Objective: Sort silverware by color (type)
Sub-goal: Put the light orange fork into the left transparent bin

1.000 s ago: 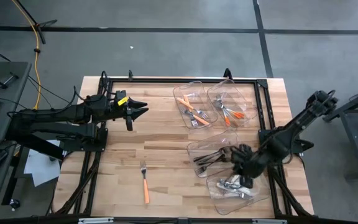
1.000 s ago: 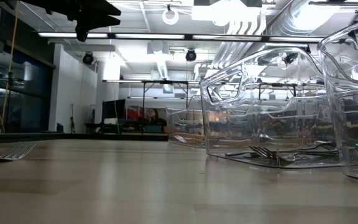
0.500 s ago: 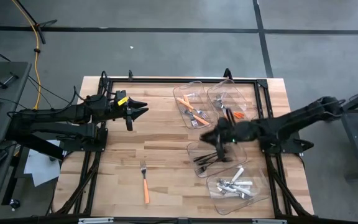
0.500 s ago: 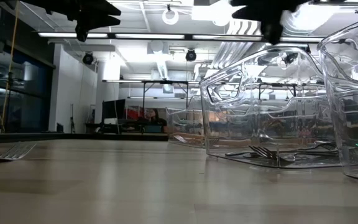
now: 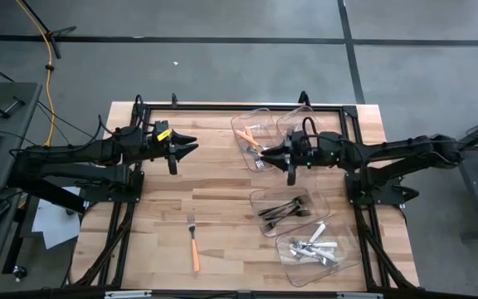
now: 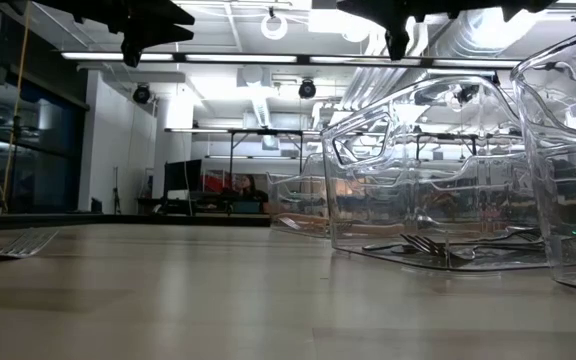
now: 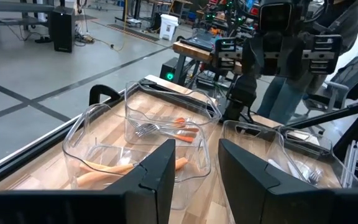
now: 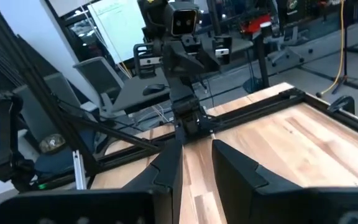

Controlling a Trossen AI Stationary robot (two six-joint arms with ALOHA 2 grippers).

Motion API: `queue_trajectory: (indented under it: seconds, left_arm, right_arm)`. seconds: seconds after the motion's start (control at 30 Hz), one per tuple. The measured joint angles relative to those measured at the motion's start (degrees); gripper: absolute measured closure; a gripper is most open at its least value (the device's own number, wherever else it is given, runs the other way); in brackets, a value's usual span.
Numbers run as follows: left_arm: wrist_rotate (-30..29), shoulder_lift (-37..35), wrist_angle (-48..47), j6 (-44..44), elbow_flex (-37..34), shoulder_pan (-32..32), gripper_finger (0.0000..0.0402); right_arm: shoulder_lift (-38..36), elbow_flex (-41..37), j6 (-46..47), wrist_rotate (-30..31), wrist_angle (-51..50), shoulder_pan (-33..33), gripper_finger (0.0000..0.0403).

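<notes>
One orange-handled fork [image 5: 192,242] lies flat on the bare wood near the table's near edge; the low view shows its tines [image 6: 23,243]. The other silverware lies in clear bins. Orange-handled pieces [image 5: 256,145] are in the two far bins, dark metal pieces [image 5: 282,210] in the middle bin, and white-handled pieces [image 5: 312,247] in the near bin. My right gripper [image 5: 275,156] [image 8: 196,168] hovers open and empty above the far bins. My left gripper [image 5: 191,149] [image 7: 195,171] waits open and empty over the table's left half, high above the wood.
Four clear plastic bins [image 5: 301,124] crowd the table's right half, and they loom large in the low view [image 6: 418,170]. A black frame [image 5: 222,106] rims the table. Bare wood [image 5: 214,187] lies between the left gripper and the bins. The left wrist view shows the far bins [image 7: 166,124].
My right gripper has risen from over the near bin of white-handled pieces. It has swung toward the table's far edge and leftward, passing over the middle bin, and it now hovers above the far bins. The left arm and the fork have kept still.
</notes>
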Motion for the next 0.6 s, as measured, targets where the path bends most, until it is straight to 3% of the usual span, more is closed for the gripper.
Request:
queue_trajectory:
  seconds: [0.6]
  left_arm:
    - [0.0,0.0,0.01,0.0,0.0,0.0,0.0291]
  right_arm:
    - [0.0,0.04,-3.63,0.33,0.14,-0.05,0.0331]
